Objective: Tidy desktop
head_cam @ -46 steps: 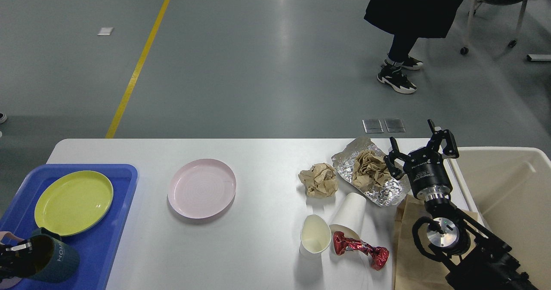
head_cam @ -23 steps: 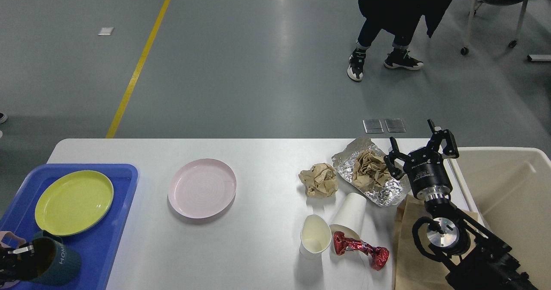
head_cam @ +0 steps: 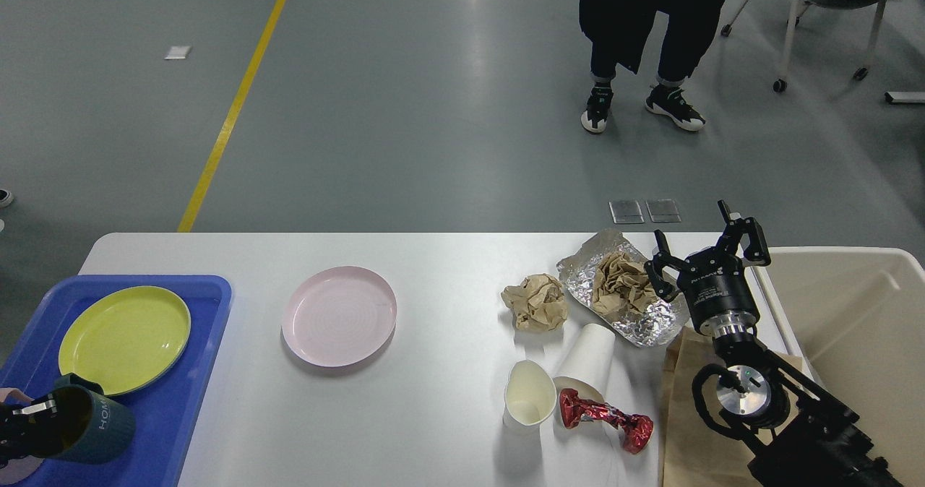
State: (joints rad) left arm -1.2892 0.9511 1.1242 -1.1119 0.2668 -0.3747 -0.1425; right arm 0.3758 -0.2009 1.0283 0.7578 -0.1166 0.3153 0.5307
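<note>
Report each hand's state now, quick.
Left hand: mostly out of view at the frame edge, at the rim of the dark green mug; grip cannot be told.
Right hand: open, holding nothing.

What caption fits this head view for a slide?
Left gripper sets teal mug on blue tray; right gripper open.

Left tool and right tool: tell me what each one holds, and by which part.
The left tool grips the dark mug by its rim, over the blue tray. The right tool is open and holds nothing.
</note>
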